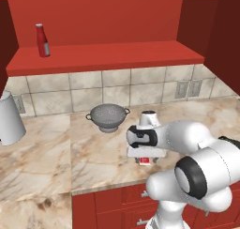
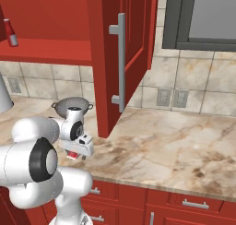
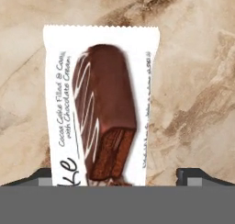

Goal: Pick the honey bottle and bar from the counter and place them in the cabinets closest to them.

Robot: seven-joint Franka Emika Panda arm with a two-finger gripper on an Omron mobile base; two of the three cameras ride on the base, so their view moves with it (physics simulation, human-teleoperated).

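Observation:
The bar (image 3: pixel 98 106), a white wrapper printed with a chocolate cake bar, lies flat on the beige marble counter (image 3: pixel 197 58). My gripper (image 3: pixel 119 175) hangs straight above it and is open. The left fingertip (image 3: pixel 43 175) sits by the wrapper's edge, and the right fingertip (image 3: pixel 197 174) stands clear of it. From the base, the gripper (image 1: pixel 145 155) points down near the counter's front edge, with a red-and-white bit of the bar (image 1: pixel 144 161) showing beneath it. The same bar (image 2: pixel 72 155) peeks out under the hand (image 2: pixel 77 148). The honey bottle is out of view.
A grey colander (image 1: pixel 108 117) sits behind the hand by the tiled wall. An open red wall cabinet shelf (image 1: pixel 108 57) holds a tall slim red bottle (image 1: pixel 42 40). Its door (image 2: pixel 124 58) swings out over the counter. A white jug (image 1: pixel 9 118) stands at the left.

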